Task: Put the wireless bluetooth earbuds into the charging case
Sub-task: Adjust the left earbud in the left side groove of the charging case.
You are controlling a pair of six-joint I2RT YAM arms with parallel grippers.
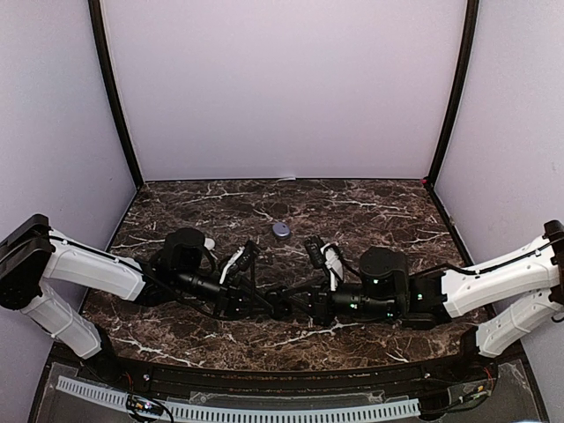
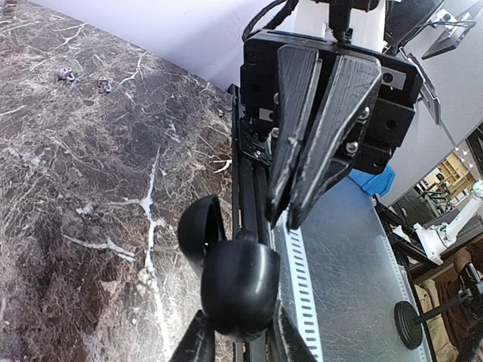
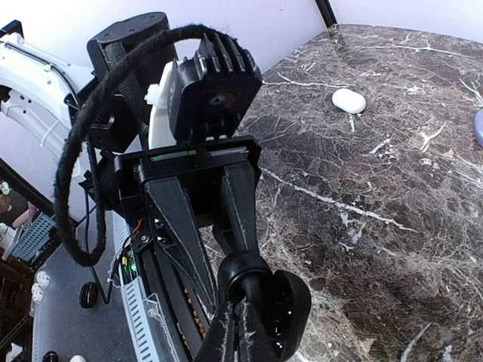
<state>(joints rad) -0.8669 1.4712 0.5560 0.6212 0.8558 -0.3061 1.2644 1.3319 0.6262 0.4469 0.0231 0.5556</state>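
Note:
My left gripper (image 1: 275, 306) (image 2: 240, 335) is shut on a black pebble-shaped charging case (image 2: 240, 290) and holds it above the table's near edge, with its lid (image 2: 198, 226) hinged open. A small black bump (image 2: 246, 235) sits at the case's top; I cannot tell whether it is an earbud. My right gripper (image 1: 298, 305) (image 3: 243, 305) faces it with the jaws shut and the tips at the case's open mouth (image 3: 249, 275). Nothing shows between its fingertips (image 2: 281, 213). Two tiny purple earbuds (image 2: 66, 74) (image 2: 103, 87) lie far off on the marble.
A white case (image 3: 349, 100) lies on the dark marble table (image 1: 379, 220). A purple case (image 1: 281, 230) sits at the middle back. A perforated metal strip (image 2: 302, 279) runs along the near edge below the grippers. Walls enclose three sides.

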